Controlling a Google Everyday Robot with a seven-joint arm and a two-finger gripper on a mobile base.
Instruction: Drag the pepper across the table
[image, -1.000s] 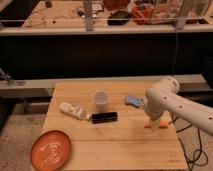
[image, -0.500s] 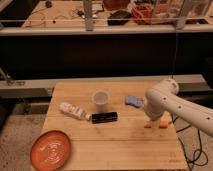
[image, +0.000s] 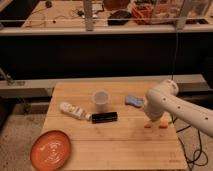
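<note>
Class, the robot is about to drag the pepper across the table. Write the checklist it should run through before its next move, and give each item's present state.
1. Gripper over the pepper: ok. It is over the right side of the table, with orange showing on both sides of it.
2. Gripper open: ok.
3. Contact with the pepper: cannot tell. The arm hides it.
4. Room from the right edge: not ok. The pepper lies close to it, so dragging leftward looks safer.
5. Path leftward: ok at first, over bare boards. The black box and the cup stand farther left.
</note>
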